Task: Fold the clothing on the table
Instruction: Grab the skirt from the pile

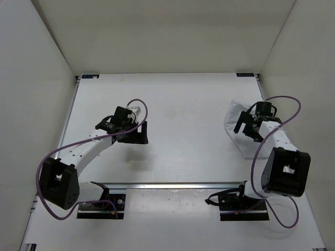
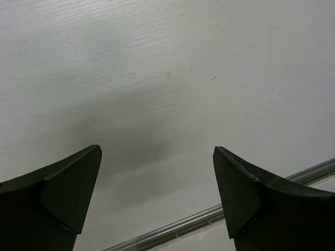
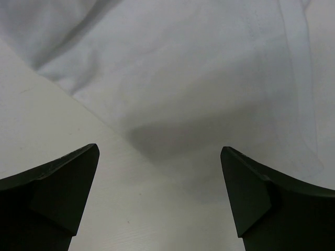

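Hovering over the right side of the table [image 1: 183,104], my right gripper [image 3: 159,149] has its jaws spread as wide as they go, with nothing between them (only air, and cloth lower down). Just past my fingertips [image 3: 63,188] lies a wedge of bare table, and beyond it the clothing [image 3: 199,78] is spread out, its near edge slanting across my wrist view. Seen from above, the garment sits by the table's right edge, partly hidden under my forearm. I judge it light, thin and limp. It will likely sag and slide on the smooth top rather than hold a shape, so a pinch at an edge or corner, pressed down to catch the layer, should serve best. My left gripper [image 1: 107,124], across the table, is equally wide and empty, above bare surface and well apart from the cloth.
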